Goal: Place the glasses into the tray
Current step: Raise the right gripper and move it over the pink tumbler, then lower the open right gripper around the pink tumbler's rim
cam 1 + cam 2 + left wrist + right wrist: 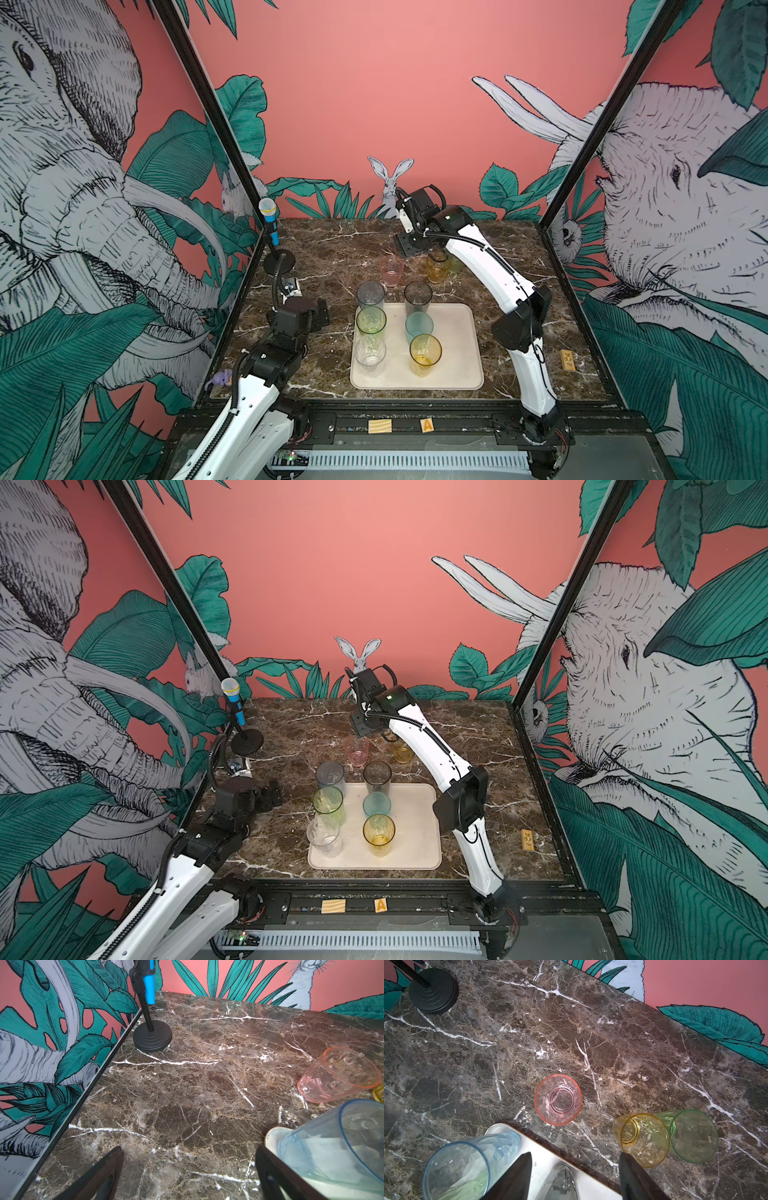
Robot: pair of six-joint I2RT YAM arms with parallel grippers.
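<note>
Currently on tray: six glasses stand upright on the tray (457, 353), in two rows.
Left row, far to near: grey-blue glass (370, 294) at the corner, tall green glass (371, 321), clear glass (370, 352).
Right row, far to near: smoky dark glass (418, 296), teal glass (419, 325), yellow glass (425, 354).
Off tray: pink glass (391, 269), amber glass (437, 268) and short green glass (693, 1136) stand on the marble table (332, 249) beyond the tray's far edge; the amber and short green ones are side by side.
Right gripper (575, 1154): jaws partly spread, holding nothing; hangs above the table near the pink glass.
Left gripper (189, 1148): jaws spread wide, empty; well above bare table, some way left of the grey-blue glass.
</note>
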